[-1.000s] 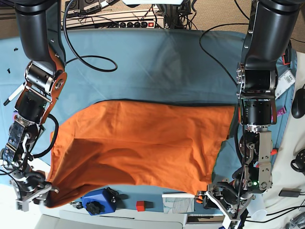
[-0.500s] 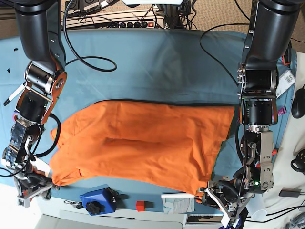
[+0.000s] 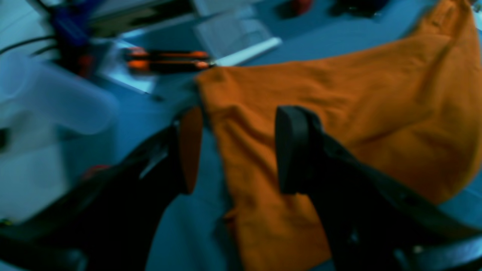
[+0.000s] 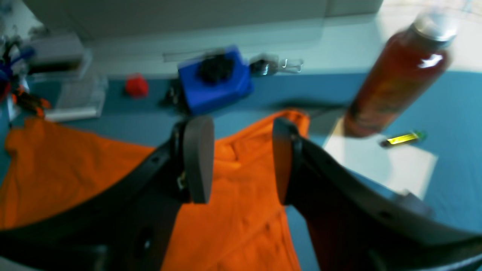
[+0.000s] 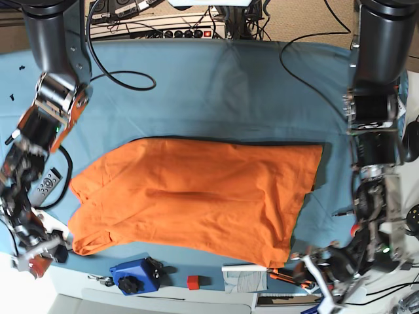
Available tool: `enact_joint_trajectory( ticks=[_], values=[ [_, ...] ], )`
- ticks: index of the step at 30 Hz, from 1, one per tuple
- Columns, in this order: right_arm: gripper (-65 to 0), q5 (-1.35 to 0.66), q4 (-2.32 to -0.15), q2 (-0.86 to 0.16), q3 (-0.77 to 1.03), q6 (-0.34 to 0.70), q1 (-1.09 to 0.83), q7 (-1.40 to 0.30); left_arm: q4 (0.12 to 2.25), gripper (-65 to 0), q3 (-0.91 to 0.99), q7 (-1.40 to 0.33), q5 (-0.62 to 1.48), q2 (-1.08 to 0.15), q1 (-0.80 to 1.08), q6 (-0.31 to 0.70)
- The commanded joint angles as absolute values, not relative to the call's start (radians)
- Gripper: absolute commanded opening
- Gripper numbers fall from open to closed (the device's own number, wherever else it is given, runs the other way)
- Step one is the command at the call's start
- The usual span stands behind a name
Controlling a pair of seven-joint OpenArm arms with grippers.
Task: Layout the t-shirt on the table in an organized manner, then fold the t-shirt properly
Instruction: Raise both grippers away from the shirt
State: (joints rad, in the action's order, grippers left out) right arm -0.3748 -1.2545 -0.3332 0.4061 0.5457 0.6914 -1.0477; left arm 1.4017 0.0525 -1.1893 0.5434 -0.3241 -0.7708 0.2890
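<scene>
The table (image 5: 216,85) is covered with a wrinkled blue-teal cloth, and the t-shirt (image 5: 196,199) lies spread across its near half, orange and mostly flat, with a soft crease running across the middle. Its far edge is fairly straight; its near edge slants toward the front rim of the table.

Along that front rim sit a blue box (image 5: 134,277) with a black knob, a small red block (image 5: 192,282) and a clear plastic piece (image 5: 243,275). A black cable (image 5: 121,78) loops over the far left part of the cloth, and a power strip (image 5: 190,31) with more cables lies beyond the far edge.

The right gripper (image 4: 237,158) hangs over the shirt's near corner with its jaws standing about half open and nothing between them; a dark red bottle (image 4: 395,75) stands just beyond on a white sheet (image 4: 380,162). The left gripper (image 3: 233,150) is at the opposite near corner, jaws apart, with the shirt's edge lying below the gap and not pinched. That view is blurred.
</scene>
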Motion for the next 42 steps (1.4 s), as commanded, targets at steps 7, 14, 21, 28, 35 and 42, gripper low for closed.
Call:
enact_joint_trajectory(
  ticks=[7,14,21,28,35,42],
  values=[
    [-39.0,-0.476,-1.644,-0.349,0.561,0.550,0.469,-1.164,1.565,-35.6,0.087,-1.201,0.550,-0.517,-0.605,0.279],
    [-39.0,-0.487,-1.698,-0.340,0.636,0.534,0.229,-1.203,1.726,-35.6,0.294,-1.197,0.589,-0.638,-0.384,0.289],
    [-39.0,-0.485,-1.694,-0.299,0.636,0.503,0.011,-1.068,1.829,-35.6,0.468,-1.198,0.651,-0.648,-0.176,0.320],
    [-39.0,-0.463,-1.533,-0.196,0.636,0.503,0.023,-0.908,1.919,-35.6,0.522,-1.196,0.648,-0.643,-0.054,0.328],
    [-39.0,-0.493,-1.267,-0.174,0.636,0.536,0.194,-0.905,1.927,-35.6,0.522,-1.188,0.648,-0.643,-0.047,0.327],
    [-39.0,-0.501,-1.168,-0.171,0.632,0.554,0.276,-0.903,1.927,-35.6,0.522,-1.186,0.648,-0.643,-0.047,0.327]
  ],
)
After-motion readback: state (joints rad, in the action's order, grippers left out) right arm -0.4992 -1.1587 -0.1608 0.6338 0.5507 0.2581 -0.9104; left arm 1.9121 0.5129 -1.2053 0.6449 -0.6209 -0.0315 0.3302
